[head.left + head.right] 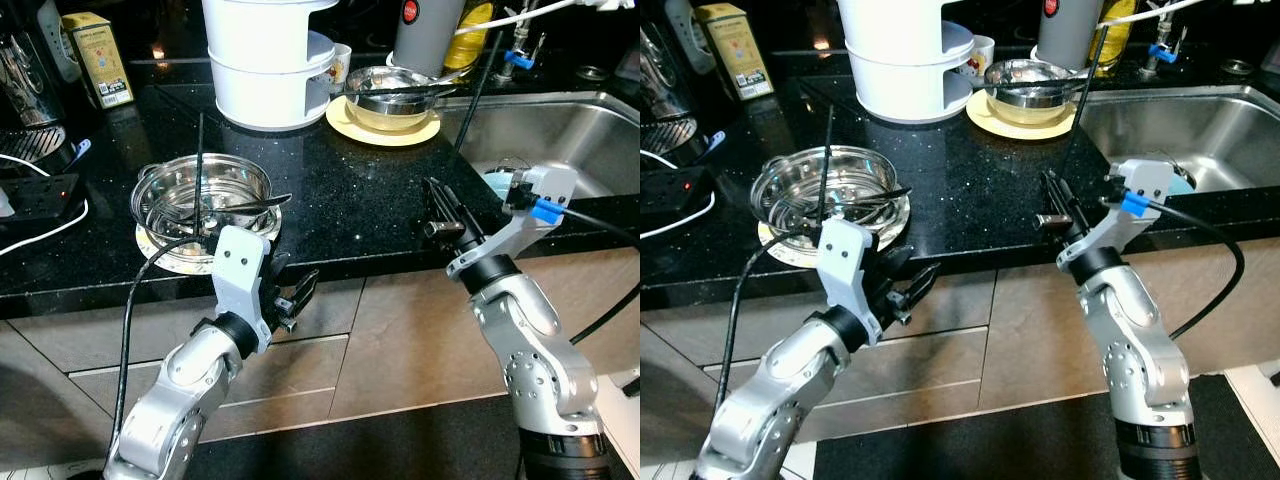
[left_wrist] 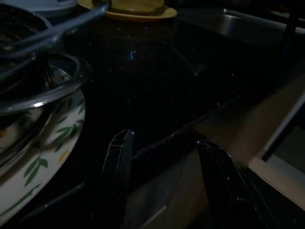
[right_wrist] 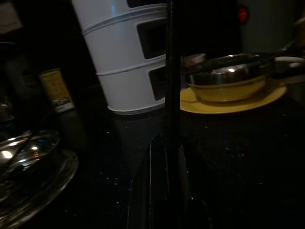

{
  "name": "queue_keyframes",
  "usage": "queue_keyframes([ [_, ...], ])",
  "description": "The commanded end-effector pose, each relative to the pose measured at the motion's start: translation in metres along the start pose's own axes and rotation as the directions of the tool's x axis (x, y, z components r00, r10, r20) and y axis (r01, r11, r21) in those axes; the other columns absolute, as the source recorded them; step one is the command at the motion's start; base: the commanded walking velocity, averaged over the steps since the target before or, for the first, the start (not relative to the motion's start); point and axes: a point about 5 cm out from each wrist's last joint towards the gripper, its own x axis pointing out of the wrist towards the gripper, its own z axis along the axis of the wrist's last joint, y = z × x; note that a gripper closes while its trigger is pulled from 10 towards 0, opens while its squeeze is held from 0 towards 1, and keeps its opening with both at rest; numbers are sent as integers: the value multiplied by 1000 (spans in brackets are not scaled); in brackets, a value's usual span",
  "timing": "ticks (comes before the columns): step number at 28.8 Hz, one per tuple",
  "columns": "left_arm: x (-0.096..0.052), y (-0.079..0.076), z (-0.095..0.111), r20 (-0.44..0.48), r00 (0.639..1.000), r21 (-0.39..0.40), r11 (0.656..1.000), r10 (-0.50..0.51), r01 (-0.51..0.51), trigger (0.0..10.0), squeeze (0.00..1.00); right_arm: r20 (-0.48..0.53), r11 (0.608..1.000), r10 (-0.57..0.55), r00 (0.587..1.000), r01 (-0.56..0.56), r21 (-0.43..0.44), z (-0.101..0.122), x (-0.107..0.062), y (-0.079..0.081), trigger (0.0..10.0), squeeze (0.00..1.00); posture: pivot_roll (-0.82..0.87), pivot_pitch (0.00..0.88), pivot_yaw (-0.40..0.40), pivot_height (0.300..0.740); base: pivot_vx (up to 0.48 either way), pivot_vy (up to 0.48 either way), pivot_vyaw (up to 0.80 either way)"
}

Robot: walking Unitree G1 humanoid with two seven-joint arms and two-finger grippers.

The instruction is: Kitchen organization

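On the left of the black worktop (image 1: 350, 200), a steel bowl (image 1: 205, 195) sits on a leaf-patterned plate (image 1: 160, 248) near the front edge, with a dark utensil (image 1: 235, 208) lying across it, long axis roughly side to side. The left claw (image 1: 290, 295) hangs just below and in front of that edge, fingers parted and empty, so the bowl lies up and slightly left of it; this arm looks the nearer one for it. Behind stands a white tiered container (image 1: 265, 60), then a second steel bowl (image 1: 392, 92) on a yellow plate (image 1: 350, 122), with the sink (image 1: 560, 140) at the right. The right claw (image 1: 440, 205) rests over the front edge by the sink, fingers closed on a long thin black stick; the yellow plate lies straight ahead of it, the worktop between them bare.
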Motion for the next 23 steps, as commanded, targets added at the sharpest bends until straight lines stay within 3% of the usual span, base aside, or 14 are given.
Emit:
queue_keyframes([
  [1, 1, -3, -2, 1, 1000, -9, 1000, 0, 0, 10000, 0, 8, 1000, -1, 1000, 1, -17, 1, -1, -1, 10000, 0, -88, 168, -28, 740, 0, -405, 0],
  [23, 3, 2, 1, 19, 999, -8, 1000, 26, -26, 10000, 0, 5, 999, 21, 1000, -21, -34, 4, 1, 1, 10000, 0, -98, 167, -36, 740, 0, -402, 0],
])
